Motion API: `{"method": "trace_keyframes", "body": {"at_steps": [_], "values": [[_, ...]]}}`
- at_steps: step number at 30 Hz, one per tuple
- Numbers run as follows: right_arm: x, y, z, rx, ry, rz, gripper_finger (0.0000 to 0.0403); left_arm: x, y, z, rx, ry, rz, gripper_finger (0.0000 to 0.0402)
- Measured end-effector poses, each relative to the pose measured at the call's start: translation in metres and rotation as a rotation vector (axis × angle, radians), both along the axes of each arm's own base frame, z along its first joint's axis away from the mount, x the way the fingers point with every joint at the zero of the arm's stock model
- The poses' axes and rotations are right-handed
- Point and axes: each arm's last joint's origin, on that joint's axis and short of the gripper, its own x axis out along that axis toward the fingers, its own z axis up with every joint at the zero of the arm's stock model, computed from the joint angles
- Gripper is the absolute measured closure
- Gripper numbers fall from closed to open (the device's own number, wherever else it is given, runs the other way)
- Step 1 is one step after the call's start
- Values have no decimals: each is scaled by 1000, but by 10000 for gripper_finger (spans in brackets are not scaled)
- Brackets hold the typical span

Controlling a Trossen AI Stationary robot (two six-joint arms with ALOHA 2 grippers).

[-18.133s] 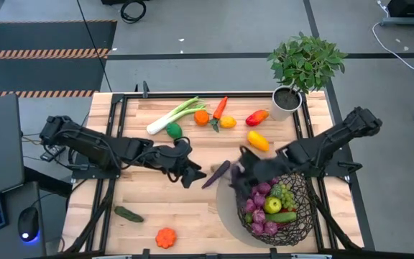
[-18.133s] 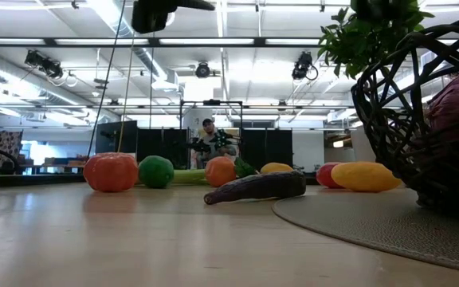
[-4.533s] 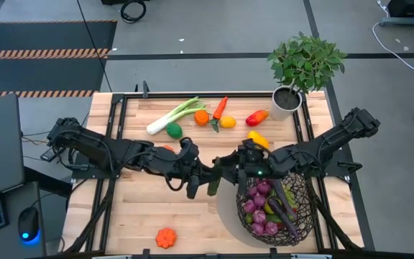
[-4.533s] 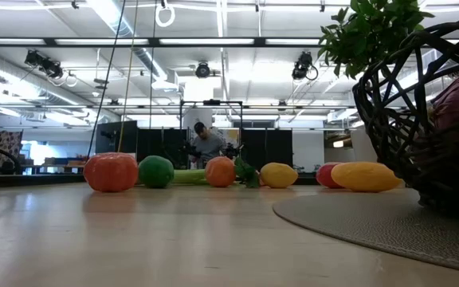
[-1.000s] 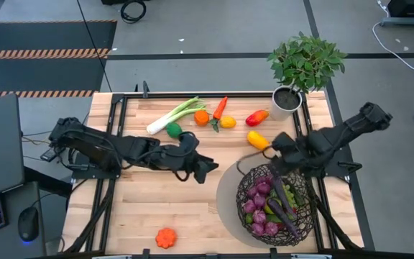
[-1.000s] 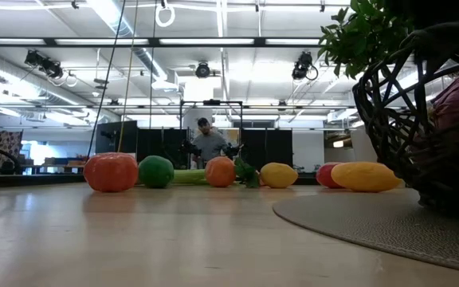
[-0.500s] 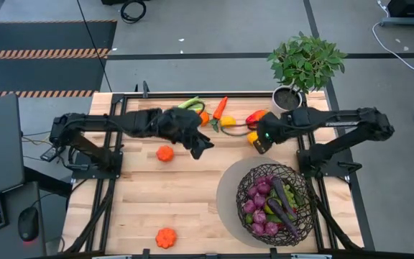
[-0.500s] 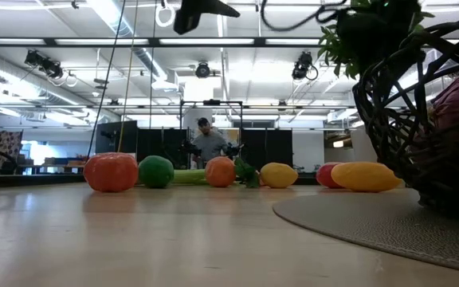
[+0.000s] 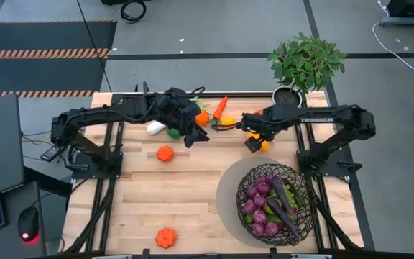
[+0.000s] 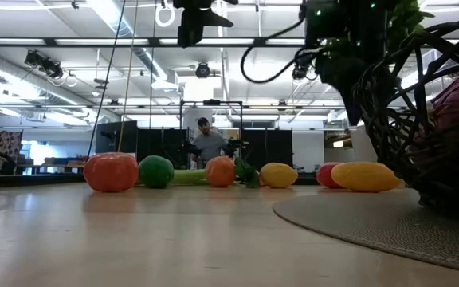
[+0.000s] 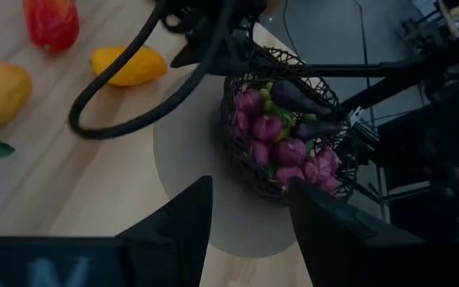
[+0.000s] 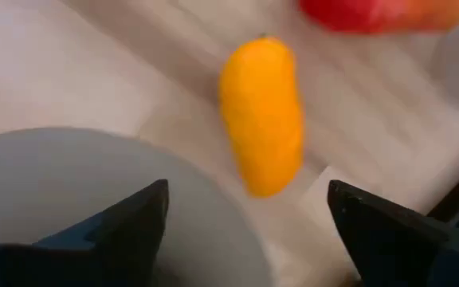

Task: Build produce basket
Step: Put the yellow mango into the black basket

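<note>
The dark wire basket stands on a round grey mat at the near right, filled with purple and green produce. More produce lies along the far edge: the leek, an orange, a carrot, and a yellow pepper. My right gripper hangs open, pointing down right above the yellow pepper, which lies ahead of the gap between its fingers. My left gripper hovers open and empty beside the orange, over the leek's green end.
A potted plant stands at the far right corner. A red pepper lies just beyond the yellow one. One orange pumpkin sits left of centre and another near the front edge. Bare wood lies between them.
Both arms have swung toward the table's far edge. My left gripper went from the table's middle to the produce row by the orange, turning as it went. My right gripper left the space over the basket and came down over the yellow pepper.
</note>
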Motion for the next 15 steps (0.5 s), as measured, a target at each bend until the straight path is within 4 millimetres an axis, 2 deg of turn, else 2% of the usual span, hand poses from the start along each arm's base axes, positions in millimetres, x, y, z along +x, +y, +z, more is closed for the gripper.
{"method": "trace_keyframes", "body": {"at_steps": [6,15], "values": [[11,-17,-19,-36,93,93,8,-2,9,0,-40,8,50,230],[23,-41,-51,72,163,214,7,-2,10,0,-78,16,87,230]]}}
